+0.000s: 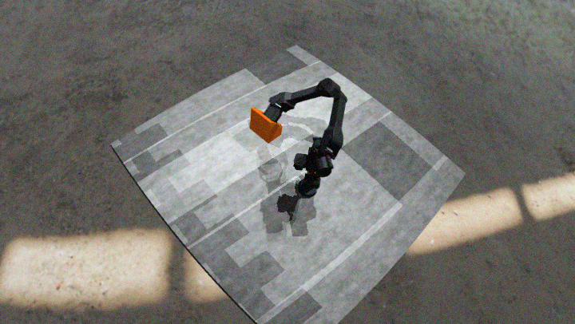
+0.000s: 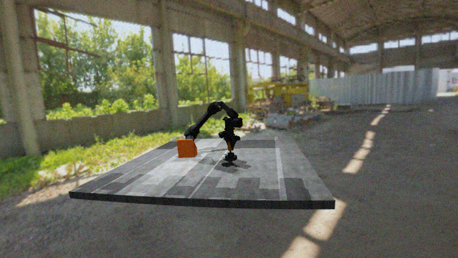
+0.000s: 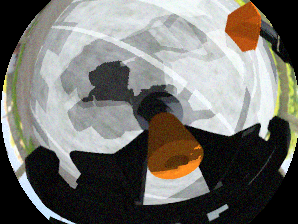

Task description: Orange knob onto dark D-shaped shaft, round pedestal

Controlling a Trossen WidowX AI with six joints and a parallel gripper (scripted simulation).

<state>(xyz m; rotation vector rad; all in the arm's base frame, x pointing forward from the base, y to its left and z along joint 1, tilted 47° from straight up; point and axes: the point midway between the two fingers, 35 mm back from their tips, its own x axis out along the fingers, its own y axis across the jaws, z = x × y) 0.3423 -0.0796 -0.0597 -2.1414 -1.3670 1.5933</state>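
The orange knob (image 2: 229,145) (image 3: 172,131) is held upright between the fingers of my gripper (image 2: 229,147) (image 3: 165,131), which is shut on it and points down. The round dark pedestal (image 1: 307,189) (image 2: 230,157) (image 3: 178,111) stands under the knob. In the exterior view a short stretch of the thin dark shaft (image 2: 230,152) shows between the knob's lower end and the pedestal. Whether the knob touches the shaft's tip I cannot tell. The knob hides the shaft in the wrist view, and the shaft's flat side is not visible. The top view shows only a speck of orange under the gripper.
The arm's large orange base block (image 1: 265,126) (image 2: 186,148) (image 3: 243,27) stands to the left of the pedestal in the top and exterior views. The table (image 1: 362,225) (image 2: 128,189) has a grey patchwork top with the arm's shadows around the pedestal.
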